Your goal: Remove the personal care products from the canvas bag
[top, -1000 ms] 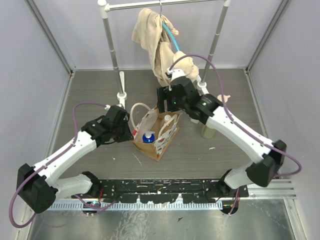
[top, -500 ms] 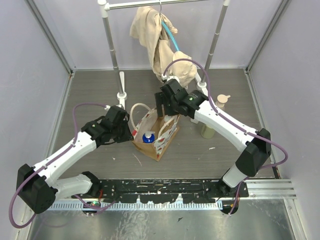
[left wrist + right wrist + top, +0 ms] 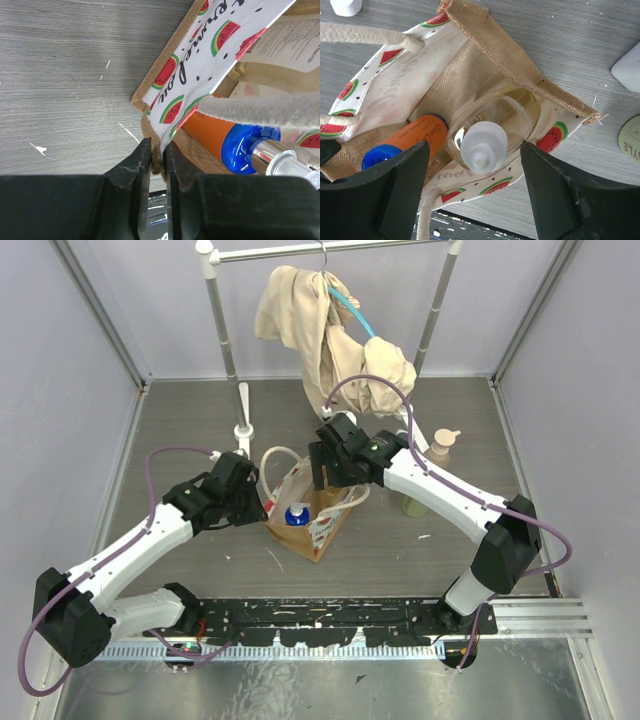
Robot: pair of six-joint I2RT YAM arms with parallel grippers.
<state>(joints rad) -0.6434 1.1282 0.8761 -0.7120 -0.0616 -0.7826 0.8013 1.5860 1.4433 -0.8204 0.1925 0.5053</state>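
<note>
The grey wood bench [image 3: 180, 420] fills the floor of the cell. At its far side stands a metal rack [image 3: 225, 330] with a beige cloth [image 3: 320, 330] hanging from the bar on a blue hanger. The 2 arms reach in from the near edge and meet over the canvas bag [image 3: 318, 525], which sits upright near the middle of the bench with its mouth open.

The left gripper [image 3: 157, 155] has its 2 fingers pressed together on the bag's rim, pinching the burlap edge and the watermelon-printed panel at a corner. A cream rope handle [image 3: 260, 107] crosses just above the bottles there.

The right gripper [image 3: 476, 150] hangs over the bag's mouth with its fingers spread wide, 1 on each side of a clear bottle [image 3: 492, 117] with a white cap. That bottle stands in the bag against the far wall, and neither finger touches it.

Beside it in the bag lies an orange blue-capped bottle [image 3: 412, 142], tilted with its cap toward the left gripper.

Outside the bag, to its right, a peach pump bottle [image 3: 441, 443] and a pale bottle [image 3: 414, 504] stand on the bench, near each other and well apart from the bag.
</note>
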